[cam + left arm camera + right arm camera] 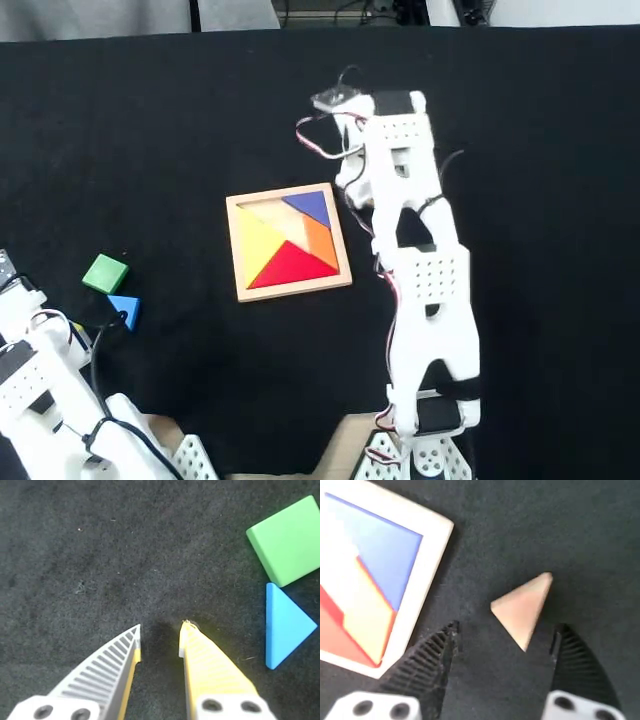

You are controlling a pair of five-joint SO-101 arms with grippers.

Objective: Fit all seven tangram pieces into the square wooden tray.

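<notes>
While my right gripper [506, 627] hangs wide open and empty astride the small pale wooden triangle [522, 610], just right of the square wooden tray [432, 565], I judge closing squarely on it comes next.

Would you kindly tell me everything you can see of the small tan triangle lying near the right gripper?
The tan triangle is a small, flat tangram piece in a pale peach-brown, seemingly wood, with clean straight edges. It lies flat on the black cloth, outside the tray and clear of its rim. The right gripper stands open around it, one finger on either side, and one corner points back into the gap. Neither finger appears to touch it.
</notes>
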